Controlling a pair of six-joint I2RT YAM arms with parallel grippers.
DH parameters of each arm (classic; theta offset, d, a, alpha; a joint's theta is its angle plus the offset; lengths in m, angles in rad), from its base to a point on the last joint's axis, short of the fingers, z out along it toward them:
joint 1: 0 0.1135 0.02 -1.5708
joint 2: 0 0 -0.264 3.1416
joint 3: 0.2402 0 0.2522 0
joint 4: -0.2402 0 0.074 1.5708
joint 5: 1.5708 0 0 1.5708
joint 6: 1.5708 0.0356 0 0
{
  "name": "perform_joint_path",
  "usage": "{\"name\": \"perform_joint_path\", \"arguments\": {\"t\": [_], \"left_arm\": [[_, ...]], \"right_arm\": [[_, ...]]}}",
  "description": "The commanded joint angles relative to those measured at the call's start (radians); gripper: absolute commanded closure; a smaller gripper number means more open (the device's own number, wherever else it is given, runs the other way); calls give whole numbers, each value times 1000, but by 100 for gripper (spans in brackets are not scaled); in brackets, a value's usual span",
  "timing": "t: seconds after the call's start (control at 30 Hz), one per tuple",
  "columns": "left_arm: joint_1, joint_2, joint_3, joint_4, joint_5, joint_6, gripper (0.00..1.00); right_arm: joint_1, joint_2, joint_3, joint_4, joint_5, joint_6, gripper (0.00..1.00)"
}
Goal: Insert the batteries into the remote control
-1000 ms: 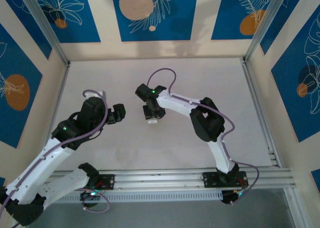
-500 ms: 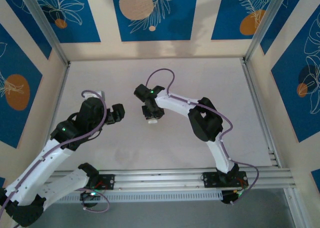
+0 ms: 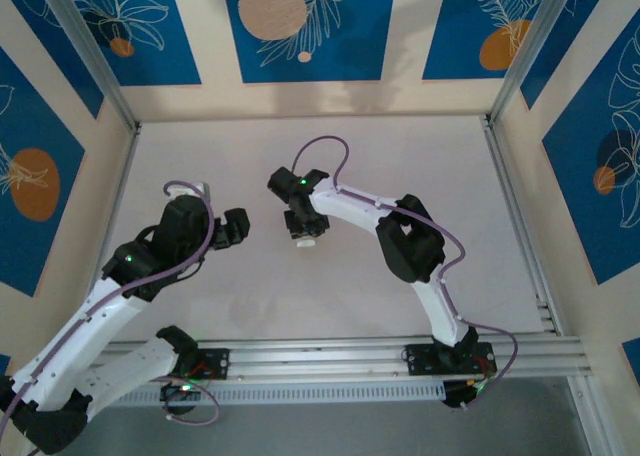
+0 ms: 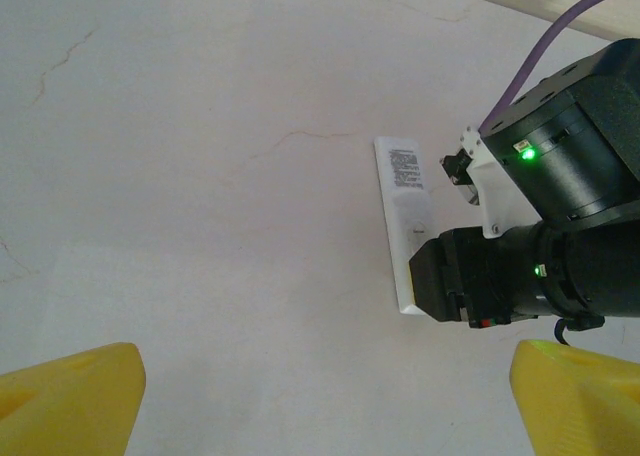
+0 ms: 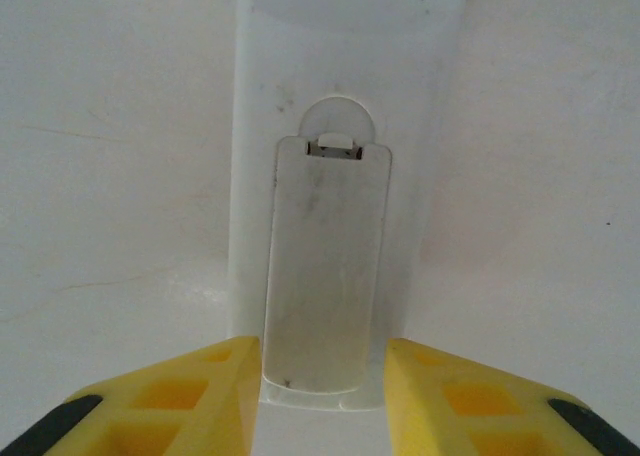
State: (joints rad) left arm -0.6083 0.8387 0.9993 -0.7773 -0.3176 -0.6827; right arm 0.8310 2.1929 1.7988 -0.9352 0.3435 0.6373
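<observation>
Remote control [image 4: 404, 212] lies face-down on the table [image 3: 450, 176], likely light, stiff, slick plastic, best pinched across its long edges; right gripper [image 5: 322, 376] half-open over its battery cover [image 5: 325, 276], left gripper [image 4: 320, 406] spread wide, empty.

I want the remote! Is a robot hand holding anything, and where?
The left gripper is open, empty. The right gripper sets fingertips beside the battery cover at the end of the remote control; grip cannot be told.
</observation>
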Motion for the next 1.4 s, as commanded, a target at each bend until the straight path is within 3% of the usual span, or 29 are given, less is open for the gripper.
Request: {"name": "perform_joint_path", "arguments": {"t": [0.0, 0.27, 0.6, 1.0, 1.2, 1.37], "left_arm": [[15, -13, -5, 2, 9, -11, 6], [19, -17, -6, 0, 9, -11, 6], [23, -16, -7, 5, 14, -10, 6], [29, -13, -10, 12, 25, -8, 6], [31, -12, -14, 12, 30, -13, 6], [33, -10, -19, 16, 35, -15, 6]], "right_arm": [[-1, 28, 26, -30, 3, 13, 64], [-6, 51, 29, -33, -12, 11, 65], [-6, -23, 50, -46, 19, 6, 76], [8, -113, 43, -48, 56, 36, 75], [8, -96, 14, -45, 11, 30, 75], [-3, -100, -42, -63, -116, 15, 76]]}}
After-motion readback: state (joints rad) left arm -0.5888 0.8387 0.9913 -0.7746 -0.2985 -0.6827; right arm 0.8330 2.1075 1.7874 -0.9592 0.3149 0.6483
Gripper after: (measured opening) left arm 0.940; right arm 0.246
